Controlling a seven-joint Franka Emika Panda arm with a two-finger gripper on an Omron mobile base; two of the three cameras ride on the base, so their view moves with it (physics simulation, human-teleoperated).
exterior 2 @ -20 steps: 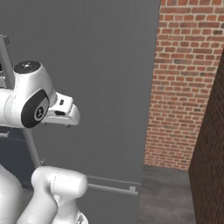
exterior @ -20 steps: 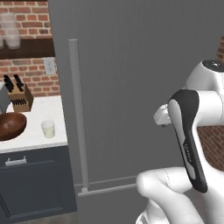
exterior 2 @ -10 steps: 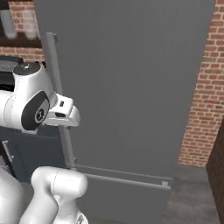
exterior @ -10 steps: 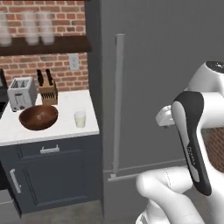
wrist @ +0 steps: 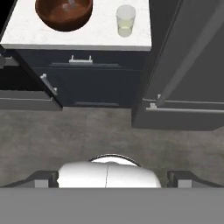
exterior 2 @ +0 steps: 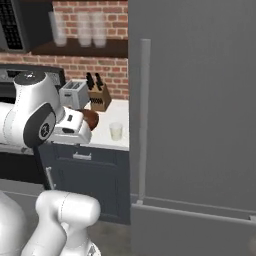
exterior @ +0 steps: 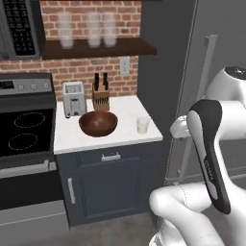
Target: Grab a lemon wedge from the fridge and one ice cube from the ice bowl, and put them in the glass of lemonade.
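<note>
Fingers (wrist: 113, 177) spread wide, empty

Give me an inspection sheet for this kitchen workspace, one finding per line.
Surface: white countertop over dark blue cabinets, beside the stove.
Job's things: fridge shut, its bar handle untouched; ice bowl on the counter with something pale inside; glass of lemonade upright to the bowl's right, apart from it. Lemon wedge: nothing seen.
Clutter: toaster and knife block behind the bowl.
Grippers: gripper open and empty, looking down at the floor in front of the cabinets.
Cables: nothing seen.
Surroundings: brick wall, shelf with frosted jars, wall outlet.
</note>
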